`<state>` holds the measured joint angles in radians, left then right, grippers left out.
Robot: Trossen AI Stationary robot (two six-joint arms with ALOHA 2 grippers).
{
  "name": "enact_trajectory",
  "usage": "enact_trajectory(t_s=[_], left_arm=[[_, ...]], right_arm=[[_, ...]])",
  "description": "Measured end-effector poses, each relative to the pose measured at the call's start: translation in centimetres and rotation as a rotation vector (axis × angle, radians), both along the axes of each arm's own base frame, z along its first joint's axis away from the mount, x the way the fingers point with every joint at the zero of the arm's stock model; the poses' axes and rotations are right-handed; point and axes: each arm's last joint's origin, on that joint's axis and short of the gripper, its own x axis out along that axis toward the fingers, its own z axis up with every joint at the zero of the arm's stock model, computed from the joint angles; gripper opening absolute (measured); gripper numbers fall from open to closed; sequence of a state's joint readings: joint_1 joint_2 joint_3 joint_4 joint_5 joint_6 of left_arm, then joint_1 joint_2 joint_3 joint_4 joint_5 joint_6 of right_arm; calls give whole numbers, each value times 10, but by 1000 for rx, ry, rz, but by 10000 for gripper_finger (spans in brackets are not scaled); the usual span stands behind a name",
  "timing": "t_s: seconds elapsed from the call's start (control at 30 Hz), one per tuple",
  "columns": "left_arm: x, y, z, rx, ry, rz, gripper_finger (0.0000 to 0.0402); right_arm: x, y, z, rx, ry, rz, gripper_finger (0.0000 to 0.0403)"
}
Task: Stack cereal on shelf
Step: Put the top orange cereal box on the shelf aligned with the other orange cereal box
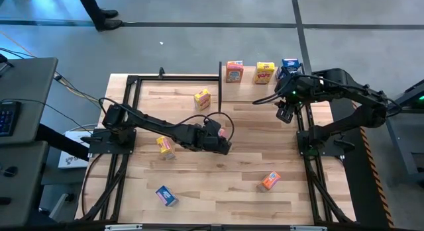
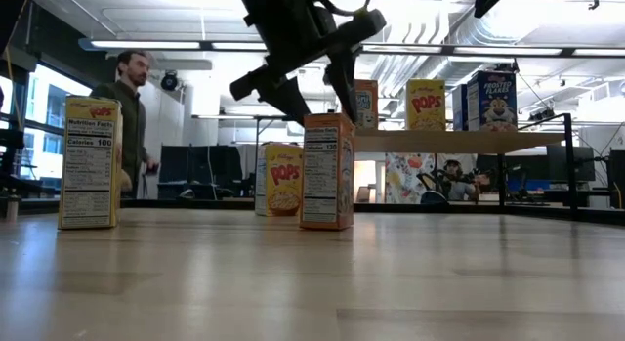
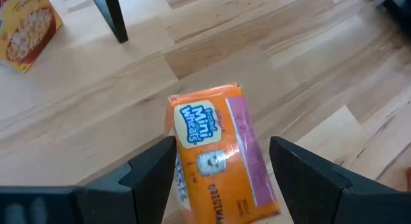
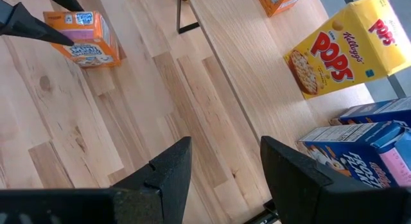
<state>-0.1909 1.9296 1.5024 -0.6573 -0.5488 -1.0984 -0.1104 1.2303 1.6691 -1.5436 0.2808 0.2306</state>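
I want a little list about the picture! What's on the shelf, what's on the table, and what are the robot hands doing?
shelf: orange box, yellow box, two blue boxes
table: five more cereal boxes
left end effector: open around the orange Mini Wheats box
right end effector: empty, beside the shelf

High view: overhead, angled down, taking in the whole table (image 1: pixel 218 171) and both arms. Low view: at tabletop height, facing level across the boards toward the shelf (image 2: pixel 449 141) and the room behind. Left wrist view: close above an orange Mini-Wheats box (image 3: pixel 215 153), angled down. Right wrist view: above the shelf edge, angled down. Shared: that orange box appears in all four views.
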Motion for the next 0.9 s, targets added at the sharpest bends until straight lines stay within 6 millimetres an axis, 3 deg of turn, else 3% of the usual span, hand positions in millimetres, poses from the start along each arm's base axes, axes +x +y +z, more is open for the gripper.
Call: enact_trajectory(t_s=[0.73, 0.9], left_arm=[[-2, 3, -8, -1, 61, -1, 241], [-1, 3, -8, 7, 68, -16, 221]], right_arm=[[0, 0, 0, 0, 0, -1, 177], [0, 0, 0, 0, 0, -1, 177]])
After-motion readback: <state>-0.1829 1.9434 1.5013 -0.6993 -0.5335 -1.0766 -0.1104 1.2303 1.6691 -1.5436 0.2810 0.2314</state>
